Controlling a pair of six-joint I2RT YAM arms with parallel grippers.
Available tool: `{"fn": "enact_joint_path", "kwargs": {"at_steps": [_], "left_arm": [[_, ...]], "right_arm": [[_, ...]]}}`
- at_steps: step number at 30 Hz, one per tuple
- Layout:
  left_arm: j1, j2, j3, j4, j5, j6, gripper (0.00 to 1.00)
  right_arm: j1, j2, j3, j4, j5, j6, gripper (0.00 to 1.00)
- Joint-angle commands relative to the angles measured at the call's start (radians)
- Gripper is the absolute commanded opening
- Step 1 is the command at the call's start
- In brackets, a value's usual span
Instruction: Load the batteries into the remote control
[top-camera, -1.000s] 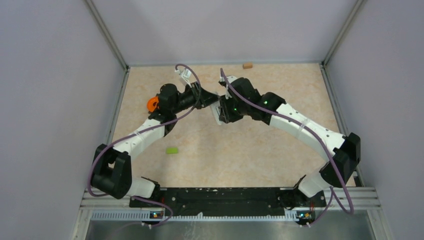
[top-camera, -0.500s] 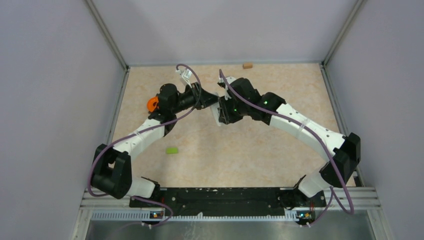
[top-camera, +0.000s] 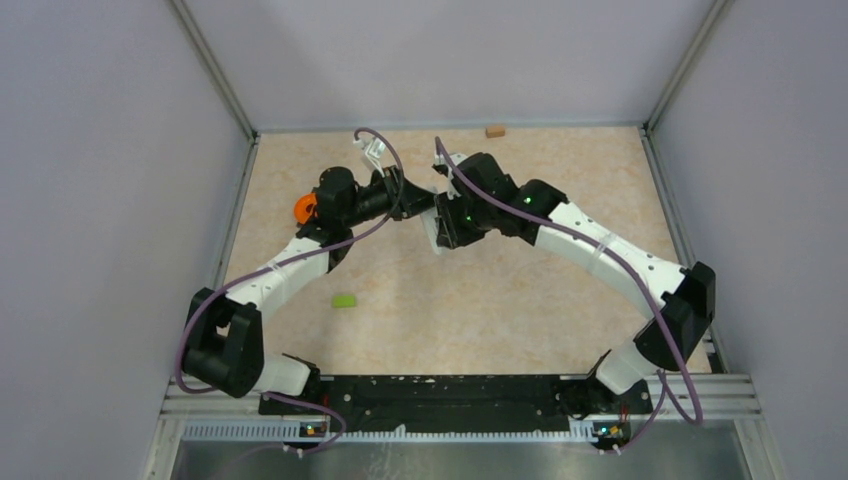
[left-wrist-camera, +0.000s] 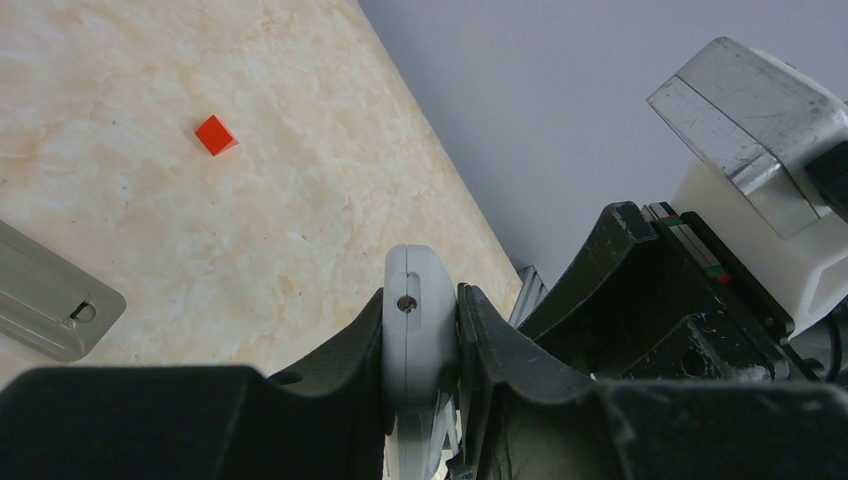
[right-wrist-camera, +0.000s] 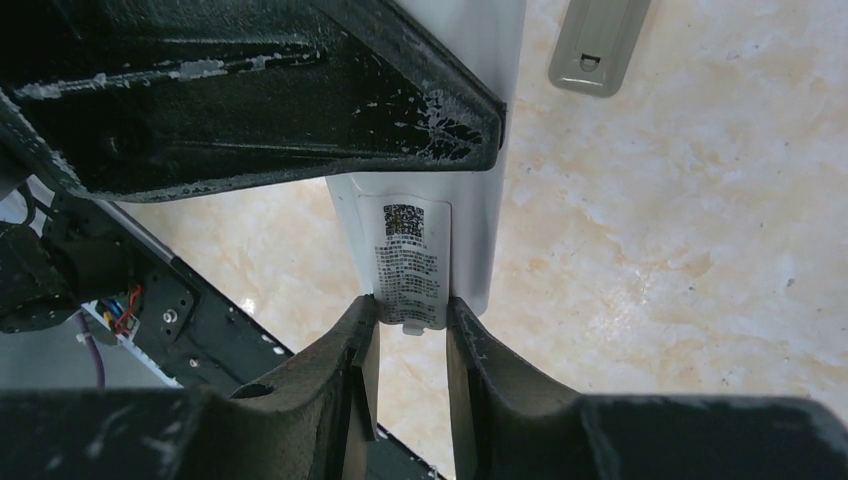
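Both arms hold the white plastic remote control (right-wrist-camera: 470, 200) in the air above the beige marbled table (top-camera: 480, 300), toward 12 o'clock from its middle. The left gripper (left-wrist-camera: 420, 335) is clamped on 1 narrow end, the one with a small screw hole. The right gripper (right-wrist-camera: 410, 325) pinches the labelled end. Over the last second the right arm has crept slightly toward 9 o'clock, the left arm has hardly moved, and both grips are unchanged. I judge this work on the remote's battery cover, not loading. A second, grey plastic remote lies face down on the table. No batteries show in any view, so 1 gripper must let go to fetch them
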Motion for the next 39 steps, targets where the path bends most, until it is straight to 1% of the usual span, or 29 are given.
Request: {"fn": "enact_joint_path", "kwargs": {"at_steps": [1,14,23,28,32,39], "left_arm": [[-0.010,-0.027,0.036,0.066,0.070,-0.029,0.00],[-0.014,-0.028,0.036,0.028,0.068,-0.058,0.00],[-0.011,0.026,0.084,0.014,0.142,-0.206,0.00],[-0.004,0.053,0.081,0.078,0.169,-0.300,0.00],[0.008,0.057,0.082,0.071,0.176,-0.308,0.00],[0.029,0.067,0.080,0.044,0.182,-0.317,0.00]], "right_arm": [[0.018,0.036,0.073,0.020,0.006,0.010,0.28],[0.019,0.074,0.116,0.019,0.035,0.037,0.30],[0.019,0.080,0.093,0.004,0.025,0.056,0.36],[0.018,0.082,0.089,-0.006,0.022,0.065,0.41],[0.018,0.083,0.090,-0.017,0.033,0.071,0.45],[0.016,0.078,0.115,-0.027,0.035,0.084,0.48]]}}
